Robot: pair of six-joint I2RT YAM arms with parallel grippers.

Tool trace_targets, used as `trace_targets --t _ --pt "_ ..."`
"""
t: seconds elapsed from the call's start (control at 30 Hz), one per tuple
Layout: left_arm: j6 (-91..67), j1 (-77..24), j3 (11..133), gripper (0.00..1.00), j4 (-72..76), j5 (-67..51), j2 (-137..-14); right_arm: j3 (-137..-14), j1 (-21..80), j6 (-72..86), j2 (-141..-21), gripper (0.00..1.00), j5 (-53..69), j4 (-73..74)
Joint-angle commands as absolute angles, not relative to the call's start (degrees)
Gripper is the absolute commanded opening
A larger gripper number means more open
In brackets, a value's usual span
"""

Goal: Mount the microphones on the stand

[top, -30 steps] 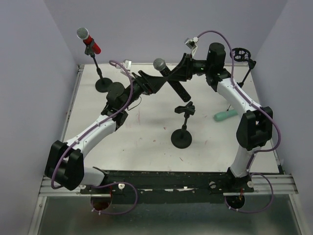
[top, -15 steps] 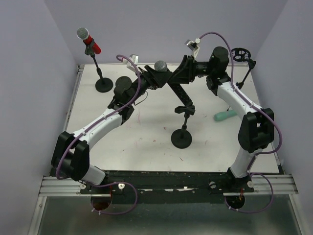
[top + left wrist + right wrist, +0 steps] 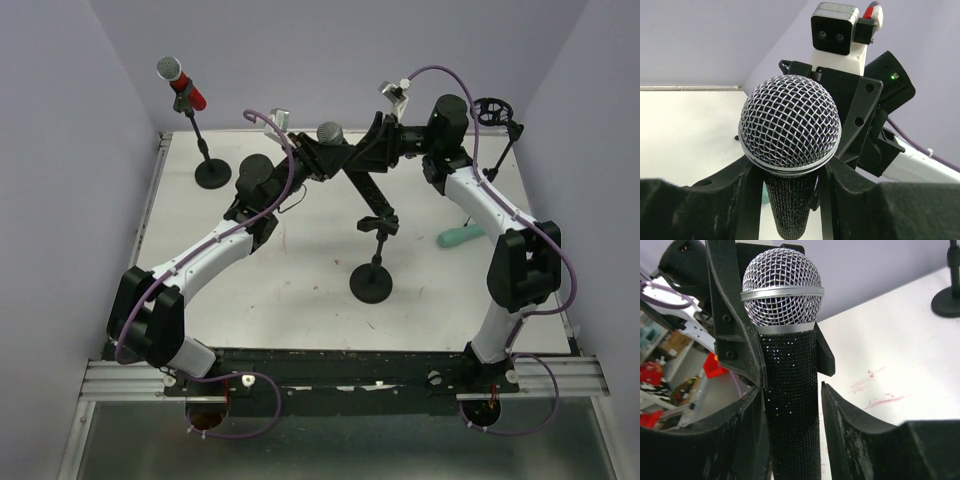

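At the far centre, above the table (image 3: 300,300), my right gripper (image 3: 790,407) was opening around the body of the black microphone (image 3: 330,132); the left gripper (image 3: 790,175) flanked its neck under the mesh head, gripping or not I could not tell; the red microphone (image 3: 190,92) sat in the far-left stand (image 3: 212,172); the mint-green microphone (image 3: 461,236) lay on the table at the right.

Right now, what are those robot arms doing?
The right gripper is letting go of the black microphone's handle; the left gripper has a finger on each side just under the head. The red microphone sits on a stand, the green one lies on the table, and the middle stand is empty.
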State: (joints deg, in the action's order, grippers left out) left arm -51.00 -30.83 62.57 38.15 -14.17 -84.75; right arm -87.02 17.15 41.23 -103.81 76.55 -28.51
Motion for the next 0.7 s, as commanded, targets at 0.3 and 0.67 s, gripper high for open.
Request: trace_targets --t 0.3,0.67 --pt "-35.27 -23.21 60.64 0.0 27.19 -24.68 -66.29 -96.58 12.39 -3.2 -97.04 1.0 67.7 18.4" --pt "-5.99 -21.09 54.16 0.0 -3.51 -33.39 -45.63 -88.94 11.16 -45.41 -80.43 1.0 61.42 44.08"
